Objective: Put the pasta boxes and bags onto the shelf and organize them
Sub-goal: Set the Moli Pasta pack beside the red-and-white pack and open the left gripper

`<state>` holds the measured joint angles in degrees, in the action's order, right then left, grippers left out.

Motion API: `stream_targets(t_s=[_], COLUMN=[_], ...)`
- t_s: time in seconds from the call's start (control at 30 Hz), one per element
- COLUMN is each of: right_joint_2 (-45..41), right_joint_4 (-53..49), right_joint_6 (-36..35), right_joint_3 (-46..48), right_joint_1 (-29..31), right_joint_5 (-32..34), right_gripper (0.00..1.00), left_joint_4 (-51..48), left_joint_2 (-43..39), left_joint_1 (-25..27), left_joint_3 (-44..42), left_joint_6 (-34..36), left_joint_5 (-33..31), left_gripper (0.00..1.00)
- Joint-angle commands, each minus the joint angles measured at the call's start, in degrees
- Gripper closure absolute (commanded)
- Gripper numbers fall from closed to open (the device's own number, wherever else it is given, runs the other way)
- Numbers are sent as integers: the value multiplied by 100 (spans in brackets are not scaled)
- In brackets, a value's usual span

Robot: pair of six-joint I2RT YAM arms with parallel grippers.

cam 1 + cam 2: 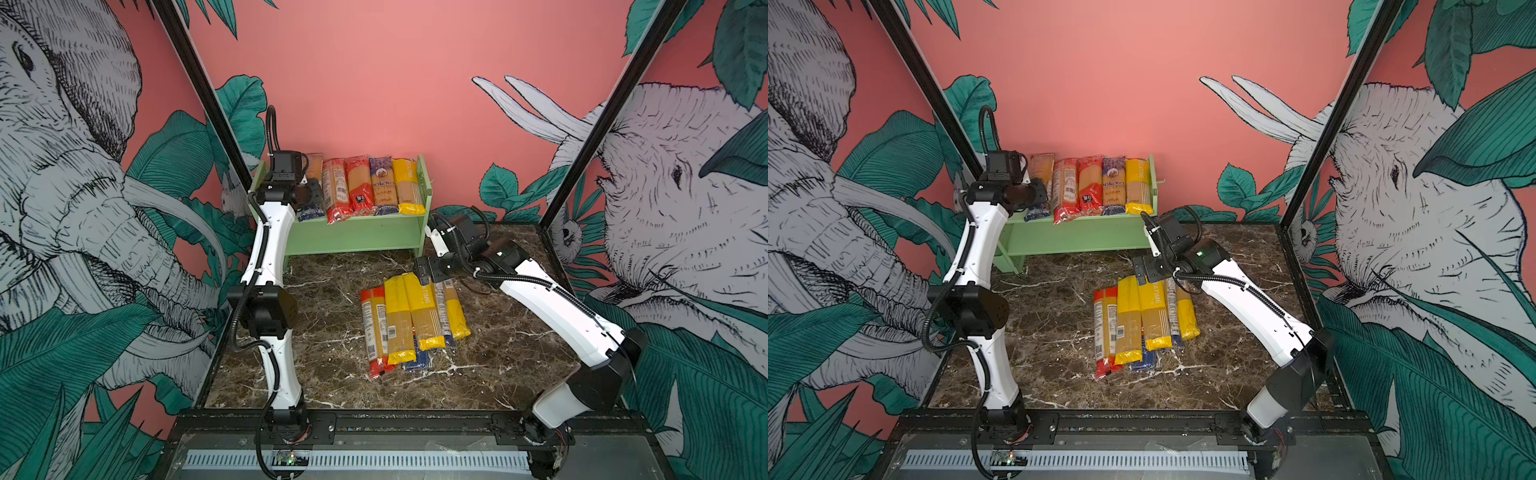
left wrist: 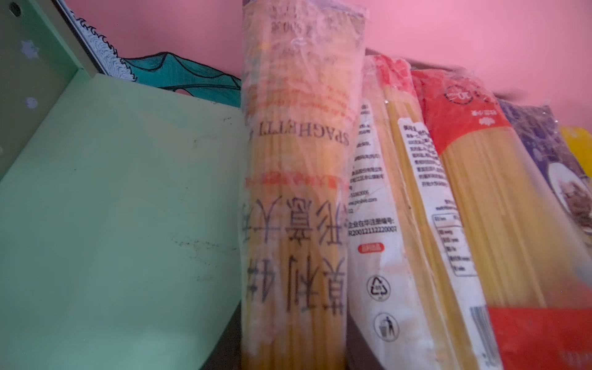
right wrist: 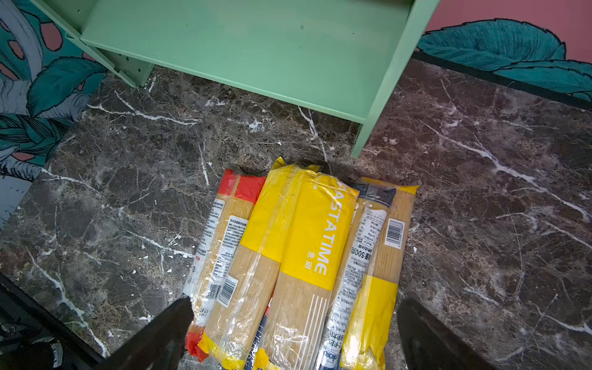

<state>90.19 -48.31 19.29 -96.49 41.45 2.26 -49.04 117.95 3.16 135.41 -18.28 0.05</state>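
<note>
- Mint-green shelf [image 1: 357, 237] stands at the far middle of the brown marble table [image 1: 324, 316], backed against the pink wall.
- Five long spaghetti packs lie side by side on its upper board, lengths running near to far, with their near ends at the front edge.
- From the right, that row holds a yellow-ended pack [image 1: 408, 187], a purple pack [image 1: 383, 183], a red pack [image 1: 359, 187] and a red-ended pack with a white label [image 1: 336, 191]. A clear pack [image 1: 314, 166] with a dark-blue near end is leftmost.
- Left gripper [image 1: 311, 194] sits over the middle of the clear pack in both top views.
- In the left wrist view that pack fills the centre. Blurred dark shapes flank it at the picture's lower edge, so the fingers appear clamped on it.
- A stretch of green board lies between the clear pack and the shelf's left side panel.
- Pile of packs [image 1: 411, 324] lies on the table nearer than the shelf and right of centre. It is well apart from the shelf, with lengths running near to far and several packs overlapping.
- Within the pile, a red-ended pack [image 1: 372, 332] is at the left and a yellow PASTA TIME pack [image 3: 310, 230] lies on top in the middle. A dark-blue end [image 1: 417, 363] peeks out beneath on the near side.
- Right gripper [image 1: 424, 270] hangs above the pile's far end, its fingers [image 3: 166, 326] spread wide and holding nothing.
</note>
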Motion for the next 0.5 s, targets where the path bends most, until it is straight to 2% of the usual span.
stream_targets(t_s=[0.0,0.07,0.17,0.27,0.47], right_joint_2=[-208,-254,-301,-343,-475], right_joint_4=[108,107,110,115,173], right_joint_6=[14,9,2,-6,-1], right_joint_3=[69,106,158,206,341], right_joint_1=[-36,-32,-52,-71,-109], right_joint_5=[-39,-17,-14,-32,-24], right_gripper=[1,1,1,1,1], left_joint_4=[450,509,637,676,642], left_joint_2=[-495,-559,-666,-697,-736], left_joint_1=[-30,-28,-26,-28,-29], left_joint_3=[-103,-219,-389,-421,-380], left_joint_6=[-99,-144,-166,-154,-149], left_joint_5=[-122,-135,-148,-153,-172], left_gripper=[85,77,47,31,22])
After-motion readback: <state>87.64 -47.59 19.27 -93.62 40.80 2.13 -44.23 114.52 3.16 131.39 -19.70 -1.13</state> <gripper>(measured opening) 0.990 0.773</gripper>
